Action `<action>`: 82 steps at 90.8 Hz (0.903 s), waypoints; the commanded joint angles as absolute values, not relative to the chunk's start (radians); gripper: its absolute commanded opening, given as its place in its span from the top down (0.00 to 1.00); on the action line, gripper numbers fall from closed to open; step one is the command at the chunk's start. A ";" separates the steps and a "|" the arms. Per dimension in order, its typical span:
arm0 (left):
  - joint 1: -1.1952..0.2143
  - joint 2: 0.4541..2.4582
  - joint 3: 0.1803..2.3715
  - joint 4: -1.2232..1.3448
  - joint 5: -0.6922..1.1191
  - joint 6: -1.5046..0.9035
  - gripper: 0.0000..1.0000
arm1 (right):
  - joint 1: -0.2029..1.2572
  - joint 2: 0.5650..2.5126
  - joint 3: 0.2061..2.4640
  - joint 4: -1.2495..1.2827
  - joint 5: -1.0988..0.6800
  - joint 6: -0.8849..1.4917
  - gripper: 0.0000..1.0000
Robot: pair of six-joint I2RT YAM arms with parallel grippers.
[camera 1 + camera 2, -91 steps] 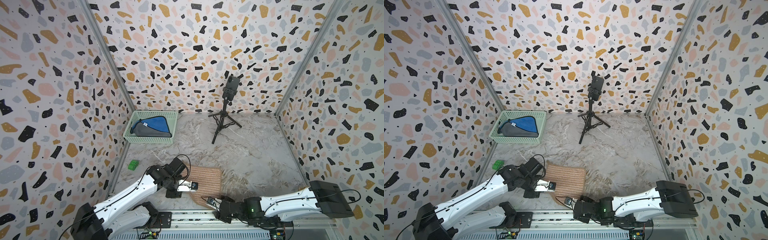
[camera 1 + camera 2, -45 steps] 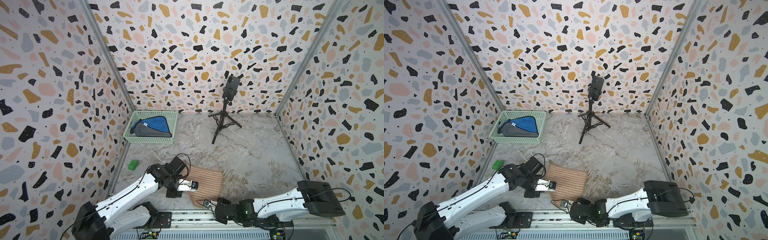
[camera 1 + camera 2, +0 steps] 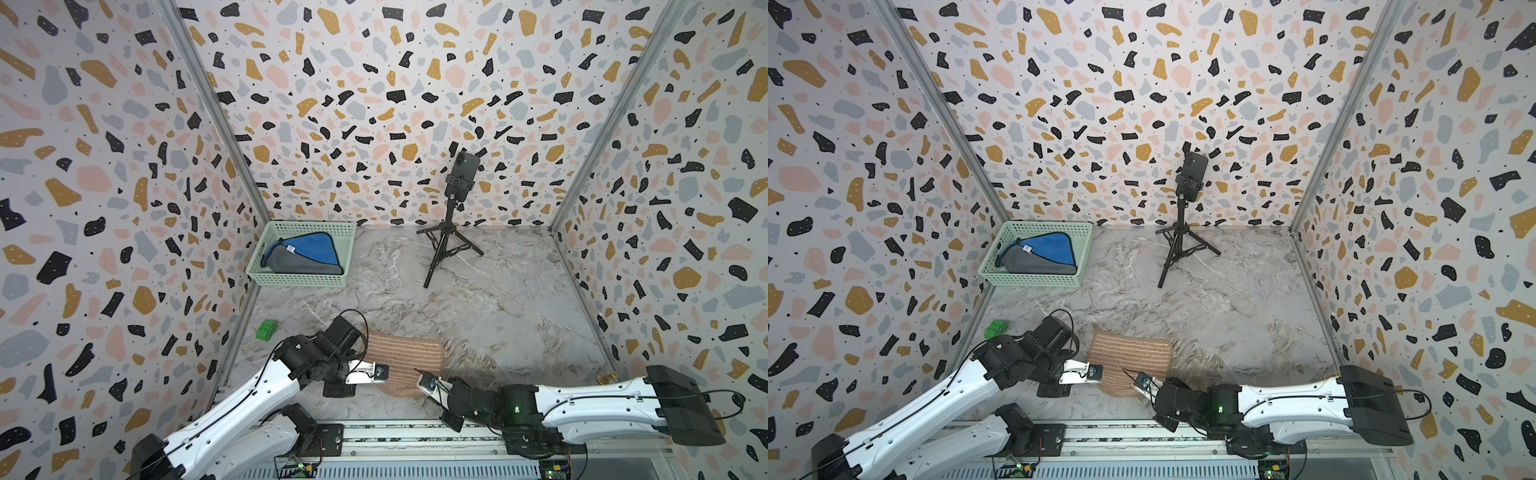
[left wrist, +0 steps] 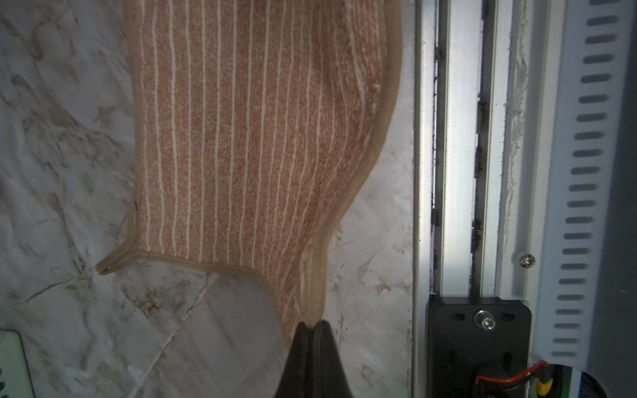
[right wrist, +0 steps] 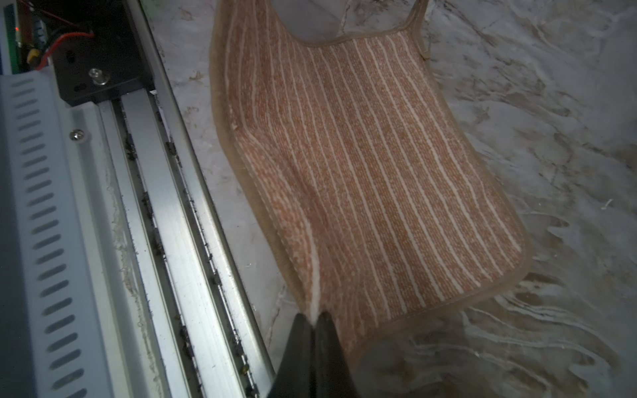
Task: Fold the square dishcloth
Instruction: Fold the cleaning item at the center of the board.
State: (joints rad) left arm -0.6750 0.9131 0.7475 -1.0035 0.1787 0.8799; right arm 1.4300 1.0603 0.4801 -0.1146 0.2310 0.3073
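Left wrist view: left gripper pressed together, pinching a hemmed corner of the dishcloth; alu rail runs just beside the grip. Right wrist view: right gripper also closed tight, on the cloth's near edge by the other front corner. Cloth is tan-orange w/ thin white stripes and a beige hem. It reaches away from both grippers, and the near edge btwn them curves and looks raised off the marble tabletop close to the pinches. In both top views the grippers sit near each other at the cloth's front edge, and the rest of it lies flat beyond them. Beyond and outboard of the left gripper: small green block. Further back: mint basket w/ blue cloth and grey cloth inside. Farthest, ahead of the right gripper: black tripod holding a phone, near the rear wall.
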 commanded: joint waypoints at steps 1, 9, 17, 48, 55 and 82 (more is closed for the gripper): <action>-0.634 0.975 0.792 -0.919 0.135 0.878 1.00 | 1.342 1.043 0.528 -0.184 0.087 0.328 1.00; -0.618 1.053 0.813 -0.860 0.124 0.869 1.00 | 1.242 1.073 0.551 -0.187 -0.001 0.310 1.00; -0.611 1.125 0.830 -0.808 0.115 0.861 1.00 | 1.172 1.127 0.593 -0.208 -0.054 0.298 1.00; -0.532 1.273 0.860 -0.682 0.091 0.857 1.00 | 1.016 1.278 0.707 -0.215 -0.088 0.261 1.00; -0.523 1.300 0.861 -0.654 0.082 0.857 1.00 | 0.984 1.309 0.726 -0.215 -0.065 0.261 1.00; -0.508 1.457 0.866 -0.430 -0.079 0.786 0.62 | 0.870 1.485 0.790 -0.163 0.032 0.295 0.55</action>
State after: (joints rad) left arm -0.5171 1.4204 0.8398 -0.5697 0.0193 0.8417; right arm 0.8948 1.4414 0.7406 -0.1715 -0.0402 0.2810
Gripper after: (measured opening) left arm 0.197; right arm 0.379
